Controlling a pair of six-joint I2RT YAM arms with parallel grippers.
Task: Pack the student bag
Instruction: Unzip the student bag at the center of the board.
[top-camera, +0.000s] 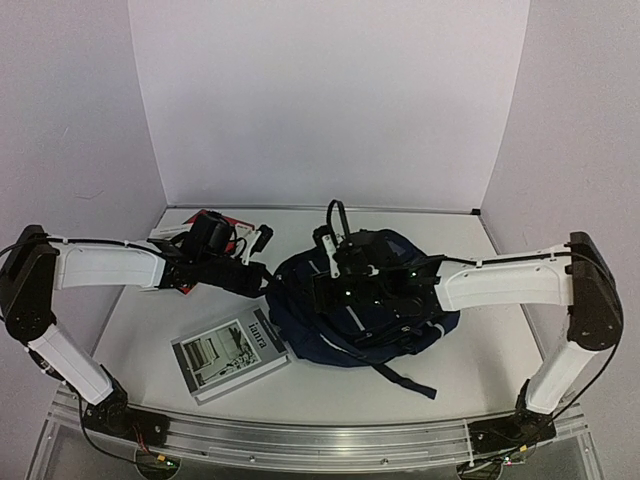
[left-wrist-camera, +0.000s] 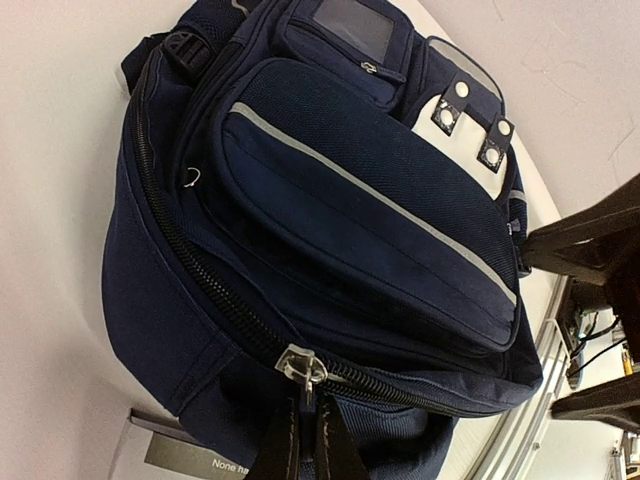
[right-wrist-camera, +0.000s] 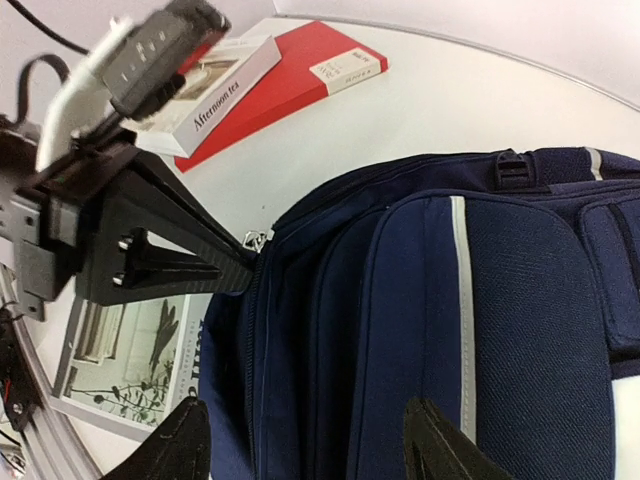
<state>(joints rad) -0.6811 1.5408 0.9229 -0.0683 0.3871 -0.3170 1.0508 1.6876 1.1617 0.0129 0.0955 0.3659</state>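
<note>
Navy student bag (top-camera: 318, 340) is gripped at its zip pull (left-wrist-camera: 302, 368) by the left jaws, apparently for unzipping, with right jaws spread above.

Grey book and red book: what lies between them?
The left claw, shut on the zipper pull of the student bag, crosses between the grey book and the red book; the top view shows it.

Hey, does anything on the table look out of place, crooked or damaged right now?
Nothing spilled or damaged. The white paperback sits crooked on the flat red book, and the grey picture-cover book lies skewed beside the navy blue fabric backpack.
</note>
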